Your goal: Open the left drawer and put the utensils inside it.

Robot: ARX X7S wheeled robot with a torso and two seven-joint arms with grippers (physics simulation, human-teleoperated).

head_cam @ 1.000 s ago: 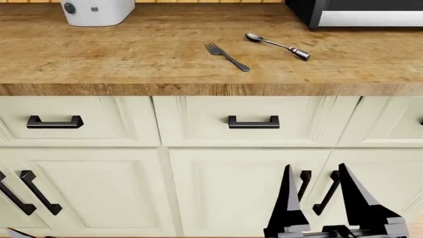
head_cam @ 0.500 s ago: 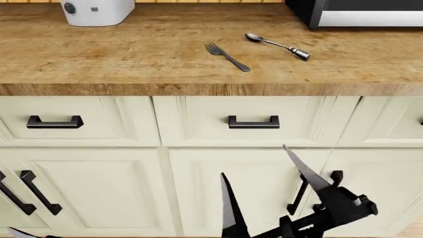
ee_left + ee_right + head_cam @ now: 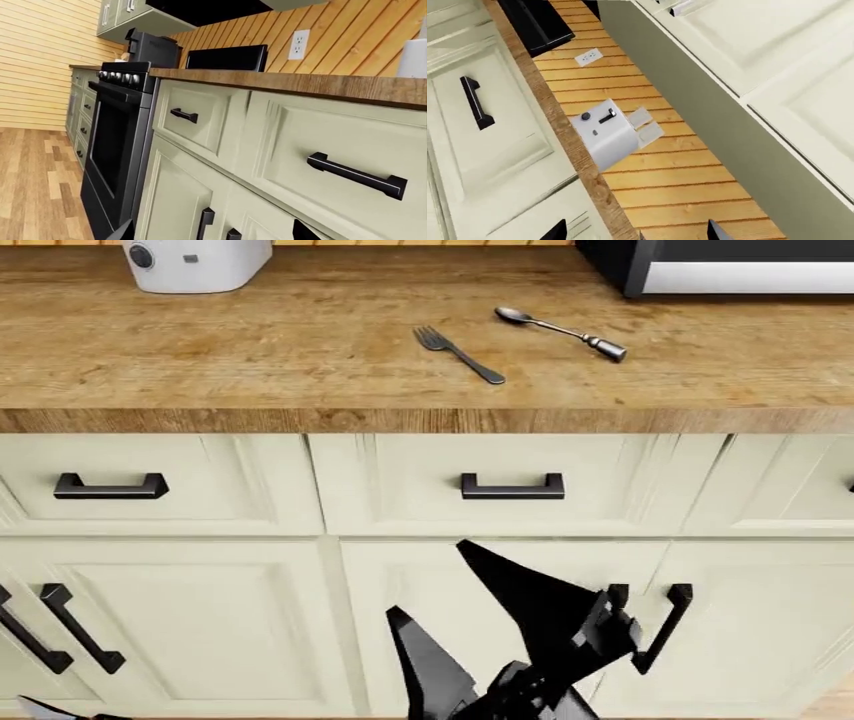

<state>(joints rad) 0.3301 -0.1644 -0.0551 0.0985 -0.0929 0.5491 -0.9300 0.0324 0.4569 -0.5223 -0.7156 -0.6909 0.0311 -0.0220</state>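
The silver fork (image 3: 458,353) and the spoon (image 3: 561,332) lie side by side on the wooden countertop (image 3: 267,350), above the middle drawer. The left drawer (image 3: 200,485) is shut; its black bar handle (image 3: 111,486) also shows in the right wrist view as the handle (image 3: 477,102). My right gripper (image 3: 427,578) hangs open and rolled to a slant in front of the cabinet doors below the middle drawer, empty. My left gripper (image 3: 212,235) is open with nothing between its fingertips, low by the cabinet fronts.
A white toaster (image 3: 194,260) stands at the back left of the counter, a microwave (image 3: 721,265) at the back right. The shut middle drawer (image 3: 513,486) lies right of the left one. A black oven (image 3: 117,150) stands further along the cabinets.
My right gripper has swung left and upward and rolled, its fingers going from upright to slanted. The utensils and the drawers have not moved.
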